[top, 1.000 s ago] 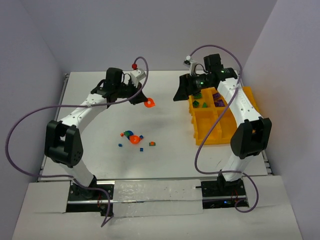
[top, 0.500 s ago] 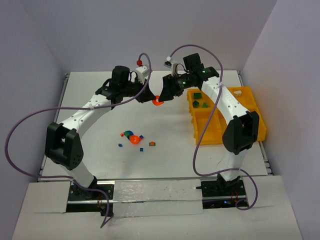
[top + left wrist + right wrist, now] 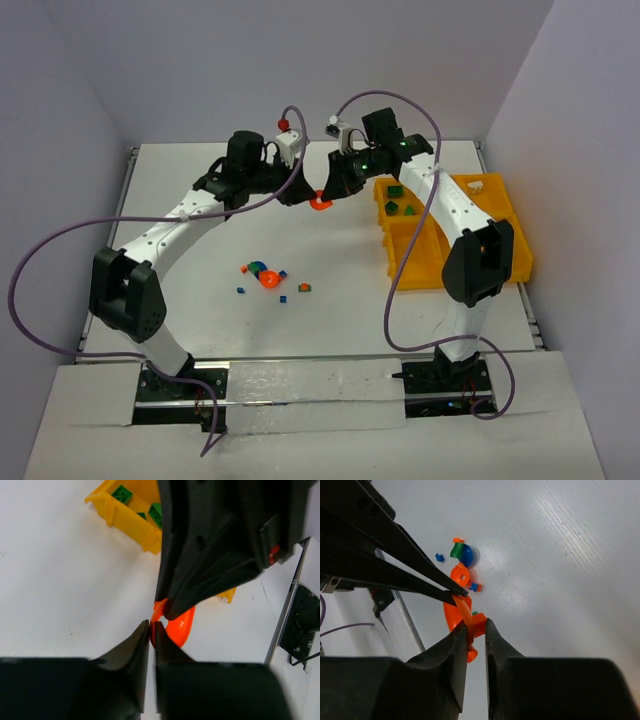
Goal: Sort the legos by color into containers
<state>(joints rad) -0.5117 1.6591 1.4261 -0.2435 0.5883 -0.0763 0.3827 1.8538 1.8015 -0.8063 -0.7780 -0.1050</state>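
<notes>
White table [image 3: 340, 310], lilac walls [image 3: 200, 70], L gripper [image 3: 151, 626] & R gripper [image 3: 475, 625] both pinching orange dish [image 3: 320, 203], yellow tray [image 3: 415, 272] at right

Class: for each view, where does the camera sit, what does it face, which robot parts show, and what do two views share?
Top external: above, behind the bases, looking down at the table; both arms show.
Left wrist: on the left arm, facing past the left claw at the orange dish and tray.
Right wrist: on the right arm, facing past the right claw at loose legos.
Shared: both wrist views show that dish.
</notes>
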